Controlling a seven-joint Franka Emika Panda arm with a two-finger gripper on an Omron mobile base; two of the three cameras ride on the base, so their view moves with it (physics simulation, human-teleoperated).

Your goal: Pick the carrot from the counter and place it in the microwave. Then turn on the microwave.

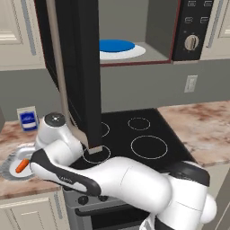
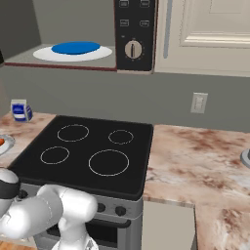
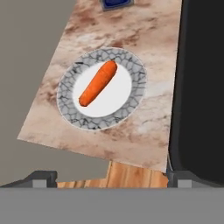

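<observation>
The orange carrot [image 3: 98, 83] lies slanted on a grey-patterned plate [image 3: 131, 109] on the marbled counter [image 3: 131, 135], left of the stovetop. From the base views the carrot [image 1: 21, 166] shows at the far left, partly behind my arm, and as a sliver [image 2: 1, 142] at the picture's edge. My gripper [image 3: 111, 178] hangs above the counter's front edge, open, well short of the carrot, with nothing between its fingertips [image 3: 43, 177]. The microwave [image 1: 134, 27] stands open above the stove, its door [image 1: 76, 67] swung out to the left. Inside it is a blue-and-white plate [image 1: 117, 48]. Its knob [image 1: 192, 42] is on the right panel.
The black stovetop [image 1: 134, 134] lies right of the carrot's plate. A blue-and-white carton [image 1: 28, 119] stands at the back of the counter. More counter [image 2: 195, 156] stretches right of the stove, with a wall socket [image 2: 198, 102] above it.
</observation>
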